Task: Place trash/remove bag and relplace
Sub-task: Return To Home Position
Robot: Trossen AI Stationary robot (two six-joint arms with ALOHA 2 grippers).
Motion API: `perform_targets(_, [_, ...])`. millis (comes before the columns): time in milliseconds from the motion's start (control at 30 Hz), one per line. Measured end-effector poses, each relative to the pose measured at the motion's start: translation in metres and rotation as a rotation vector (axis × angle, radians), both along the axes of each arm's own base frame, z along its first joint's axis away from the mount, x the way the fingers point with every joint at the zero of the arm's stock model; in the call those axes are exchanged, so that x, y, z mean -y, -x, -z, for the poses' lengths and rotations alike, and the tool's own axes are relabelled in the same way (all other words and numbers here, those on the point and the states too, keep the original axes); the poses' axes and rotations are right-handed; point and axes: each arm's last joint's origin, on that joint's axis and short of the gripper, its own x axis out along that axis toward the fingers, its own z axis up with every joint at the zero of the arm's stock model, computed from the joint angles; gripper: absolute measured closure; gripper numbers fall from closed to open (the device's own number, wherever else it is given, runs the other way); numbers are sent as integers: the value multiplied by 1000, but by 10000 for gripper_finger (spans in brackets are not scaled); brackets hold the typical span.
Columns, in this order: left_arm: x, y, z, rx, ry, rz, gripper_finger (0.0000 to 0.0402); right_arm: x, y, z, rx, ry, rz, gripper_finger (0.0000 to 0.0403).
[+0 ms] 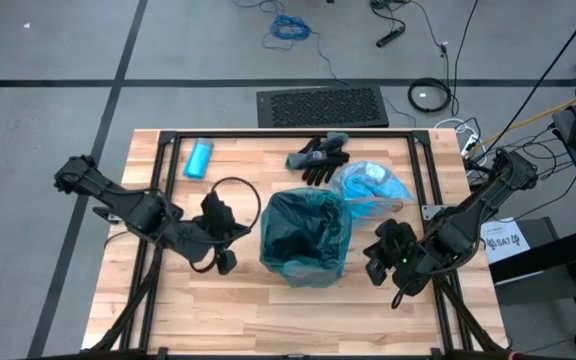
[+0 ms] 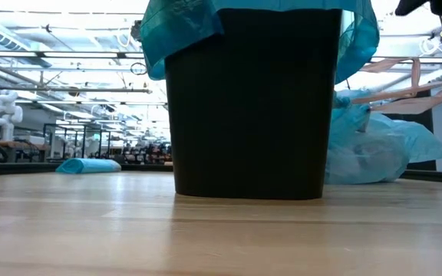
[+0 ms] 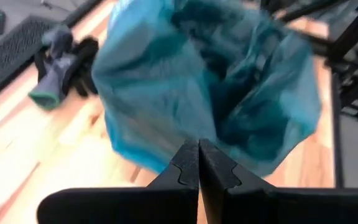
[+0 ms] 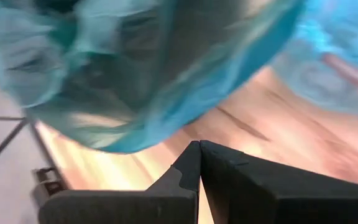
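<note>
The desk [image 1: 218,310] carried the black bin [image 2: 252,100] upright at its centre, with a blue liner [image 1: 303,235] folded over the rim. Just beside the bin, toward the far right corner, lay the filled bag [image 1: 373,190]. The trash showed only as pale lumps through its film. The black gloves [image 1: 318,157] lay near the far edge, the one by the floor mat [image 1: 323,107]. A roll of bags [image 1: 200,158] lay near the far left corner.

My left end effector [image 3: 199,163] hung by the bin's left side and my right end effector [image 4: 200,167] by its right side. Each faced the bin with its fingers pressed together on nothing. So the bin stood between them, about equally close to both, and the filled bag sat on the right arm's side. I judged that going home meant backing each arm straight away from the bin, and that the right one would have to mind the bag.
</note>
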Motion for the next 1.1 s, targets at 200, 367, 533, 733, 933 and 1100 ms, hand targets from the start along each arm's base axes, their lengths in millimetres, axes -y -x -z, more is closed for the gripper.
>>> perform_targets(200, [4, 8, 39, 9, 54, 41, 400, 4, 5, 2, -41, 38, 32, 403])
perform_targets(367, [-2, 27, 55, 174, 204, 171, 400, 2, 1, 1, -12, 47, -12, 403])
perform_targets(533, [-11, 42, 57, 183, 308, 128, 400, -3, -1, 0, -21, -24, -53, 403])
perform_targets(733, [-11, 42, 60, 157, 220, 179, 400, -5, -1, 0, -58, -23, -150, 403])
perform_targets(933, [-12, 41, 56, 182, 196, 172, 400, -5, -2, 0, -72, -49, -164, 403])
perform_targets(1100, [-8, 43, 57, 128, 193, 371, 400, -2, 2, -2, -97, 3, -243, 403])
